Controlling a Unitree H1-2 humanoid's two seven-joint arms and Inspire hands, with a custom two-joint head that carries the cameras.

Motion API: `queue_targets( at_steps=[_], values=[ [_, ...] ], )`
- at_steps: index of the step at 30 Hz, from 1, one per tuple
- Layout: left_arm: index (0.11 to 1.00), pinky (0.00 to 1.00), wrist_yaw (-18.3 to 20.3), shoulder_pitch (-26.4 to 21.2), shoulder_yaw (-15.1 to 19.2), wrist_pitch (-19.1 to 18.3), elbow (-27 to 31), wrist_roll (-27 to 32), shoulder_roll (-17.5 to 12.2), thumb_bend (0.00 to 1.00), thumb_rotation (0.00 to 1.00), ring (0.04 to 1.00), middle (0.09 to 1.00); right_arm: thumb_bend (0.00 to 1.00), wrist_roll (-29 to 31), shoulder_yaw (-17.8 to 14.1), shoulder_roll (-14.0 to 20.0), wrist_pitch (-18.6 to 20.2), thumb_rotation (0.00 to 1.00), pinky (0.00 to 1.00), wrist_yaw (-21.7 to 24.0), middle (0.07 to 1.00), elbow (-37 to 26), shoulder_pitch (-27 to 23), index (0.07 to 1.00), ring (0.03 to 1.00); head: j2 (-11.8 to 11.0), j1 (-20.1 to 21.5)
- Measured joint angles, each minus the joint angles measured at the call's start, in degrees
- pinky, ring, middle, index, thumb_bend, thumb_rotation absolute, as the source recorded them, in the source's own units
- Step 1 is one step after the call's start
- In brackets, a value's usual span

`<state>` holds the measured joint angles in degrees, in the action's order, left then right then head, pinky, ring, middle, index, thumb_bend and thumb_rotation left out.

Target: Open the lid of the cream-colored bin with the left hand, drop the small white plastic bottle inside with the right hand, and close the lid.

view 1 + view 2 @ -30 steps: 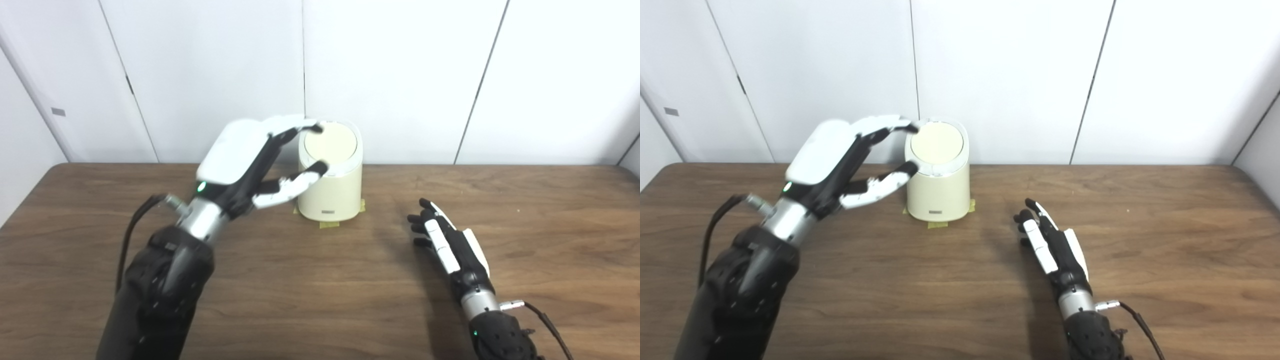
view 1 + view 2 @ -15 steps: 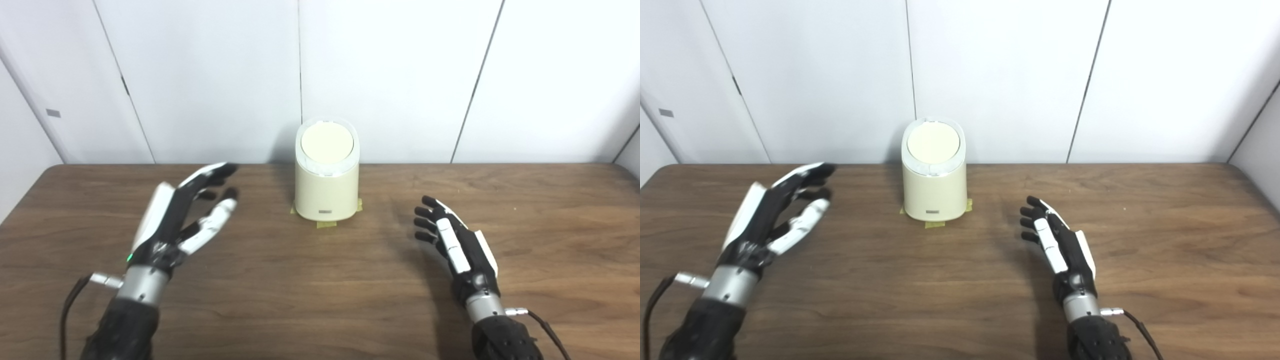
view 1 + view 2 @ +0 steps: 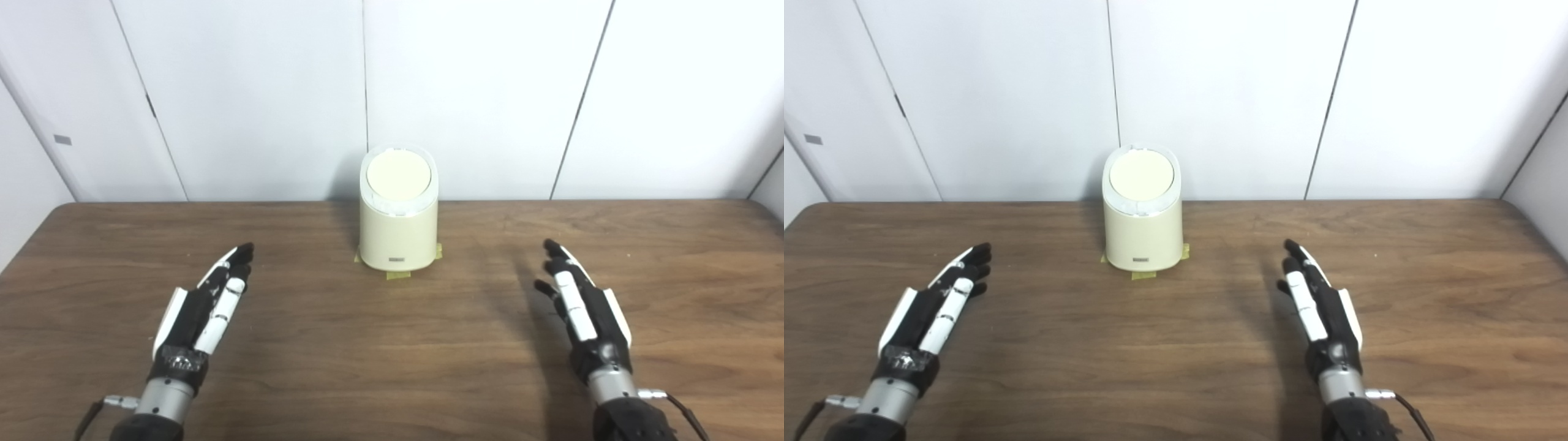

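The cream-colored bin (image 3: 398, 226) stands at the back middle of the wooden table (image 3: 392, 361), its round lid (image 3: 398, 174) shut flat on top. My left hand (image 3: 205, 309) lies low over the table to the bin's front left, fingers straight and apart, holding nothing. My right hand (image 3: 582, 303) lies low to the bin's front right, fingers straight, also empty. Both hands are well apart from the bin. No small white bottle shows in either view.
Strips of yellow tape (image 3: 398, 275) mark the table at the bin's foot. White wall panels (image 3: 490, 92) rise right behind the table's far edge. The table's left edge (image 3: 30, 245) and right corner (image 3: 765, 211) are in view.
My left hand has left the bin's lid and dropped back down to the table at front left. My right hand has drawn back slightly to the right. The lid stays shut.
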<state>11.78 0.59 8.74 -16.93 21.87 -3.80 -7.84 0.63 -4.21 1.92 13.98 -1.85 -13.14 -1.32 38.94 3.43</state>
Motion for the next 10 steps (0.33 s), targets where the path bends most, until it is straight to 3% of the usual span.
queue_targets(
  at_steps=[6,10],
  values=[
    [0.998,0.97,-1.9,1.1,-0.9,-1.5,0.3,2.4,2.4,0.42,0.97,0.965,0.978,0.57,-0.2,0.2,0.4,3.2,0.91,0.9,0.0,0.977,-3.8,1.0,0.952,0.962,0.4,-0.3],
    [0.99,0.97,-2.6,1.2,-1.5,-2.0,0.8,2.8,2.1,0.41,0.99,0.958,0.97,0.57,-0.3,0.2,1.3,3.3,0.93,0.89,0.1,0.982,-4.0,1.1,0.96,0.966,0.7,-1.1]
  ],
)
